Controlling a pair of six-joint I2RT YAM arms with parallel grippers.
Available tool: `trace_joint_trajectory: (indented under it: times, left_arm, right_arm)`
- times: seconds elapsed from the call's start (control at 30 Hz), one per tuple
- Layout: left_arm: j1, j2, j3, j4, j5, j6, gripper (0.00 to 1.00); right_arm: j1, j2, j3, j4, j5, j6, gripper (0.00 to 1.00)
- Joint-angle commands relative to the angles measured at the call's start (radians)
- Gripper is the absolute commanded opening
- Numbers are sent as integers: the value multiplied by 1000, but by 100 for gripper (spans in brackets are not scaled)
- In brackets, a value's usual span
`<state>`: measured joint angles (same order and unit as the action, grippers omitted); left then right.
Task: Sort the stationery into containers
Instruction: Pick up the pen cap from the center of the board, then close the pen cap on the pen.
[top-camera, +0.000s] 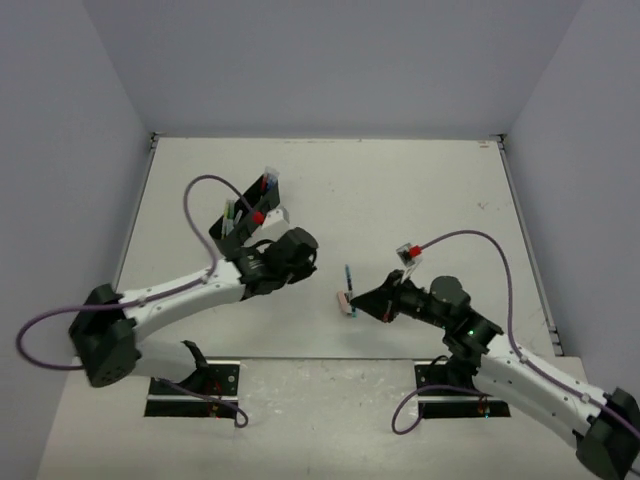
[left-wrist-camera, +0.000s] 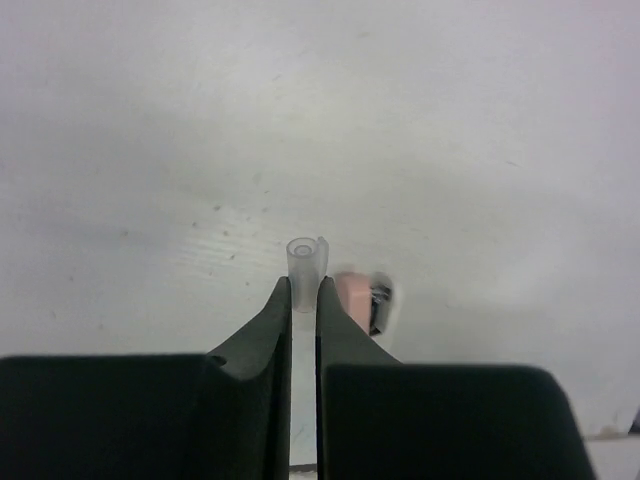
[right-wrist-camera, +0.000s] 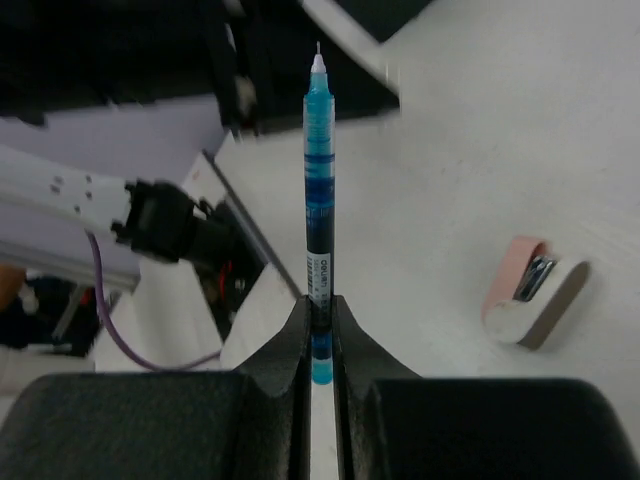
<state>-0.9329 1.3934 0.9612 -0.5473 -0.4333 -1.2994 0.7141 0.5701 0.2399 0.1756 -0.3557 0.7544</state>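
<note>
White table (top-camera: 400, 190) has lots of open room, with walls (top-camera: 60, 150) on three sides. Some pens (top-camera: 258, 215) already stand in the tray (top-camera: 232, 228). The right gripper (right-wrist-camera: 320, 305) pinches a blue pen (right-wrist-camera: 318, 170). The left gripper (left-wrist-camera: 303, 290) pinches a clear tube (left-wrist-camera: 305, 262). The stapler (top-camera: 344, 300) lies loose between them, not sorted yet.

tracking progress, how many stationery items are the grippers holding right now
2: a blue pen in the right gripper, and a clear tube-like piece, maybe a pen end, in the left gripper.
</note>
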Motion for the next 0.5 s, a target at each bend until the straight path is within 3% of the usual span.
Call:
trace_joint_trajectory:
  times: [0.0, 0.07, 0.13, 0.27, 0.47]
  left_arm:
    - [-11, -400, -170, 586, 103, 612, 0]
    - [-11, -533, -307, 751, 212, 669, 0]
    - [-14, -628, -365, 844, 302, 688, 0]
    - [-15, -740, -425, 917, 372, 699, 0]
    - [-15, -770, -442, 933, 416, 689, 0]
  right_arm:
    - [338, 157, 61, 316, 103, 20, 0]
    - [432, 211, 97, 331, 262, 12, 0]
    - [488, 236, 84, 423, 329, 4, 0]
    - [580, 294, 112, 476, 444, -41, 0]
    - [624, 285, 146, 445, 583, -109, 0]
